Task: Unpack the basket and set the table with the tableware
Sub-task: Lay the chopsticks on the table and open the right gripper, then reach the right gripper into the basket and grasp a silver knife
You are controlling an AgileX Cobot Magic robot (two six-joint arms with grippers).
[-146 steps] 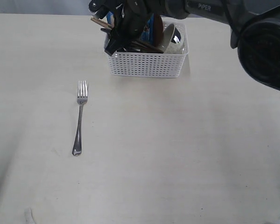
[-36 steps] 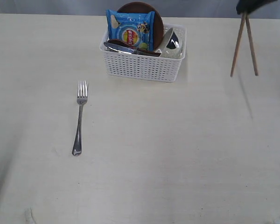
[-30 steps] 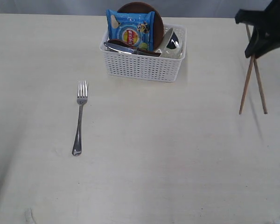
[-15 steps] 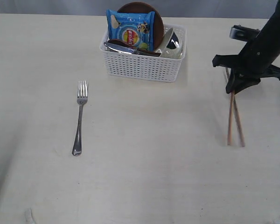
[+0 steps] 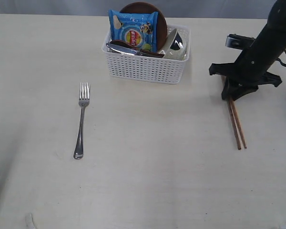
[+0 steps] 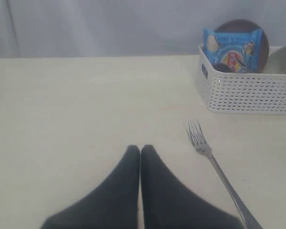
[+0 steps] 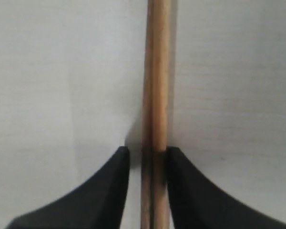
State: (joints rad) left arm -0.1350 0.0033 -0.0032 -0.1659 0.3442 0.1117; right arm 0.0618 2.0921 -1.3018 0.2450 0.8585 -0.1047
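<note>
In the basket [image 5: 148,69], chips packet [image 5: 133,29], plate [image 5: 159,19], bowl [image 5: 174,40].

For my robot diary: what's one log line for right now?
right gripper: straddling chopsticks lying on table | fork: placed | basket: still loaded

Bare lab-style tabletop [image 5: 143,181] against plain grey curtain [image 6: 109,26], no home furnishings

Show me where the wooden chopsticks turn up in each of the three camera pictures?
Exterior view: the chopsticks lie on the table's right side, below the right pincer.
Left wrist view: not in it.
Right wrist view: the chopsticks run up the middle, between the dark fingers.
Shared landmark: the pale table.
</note>
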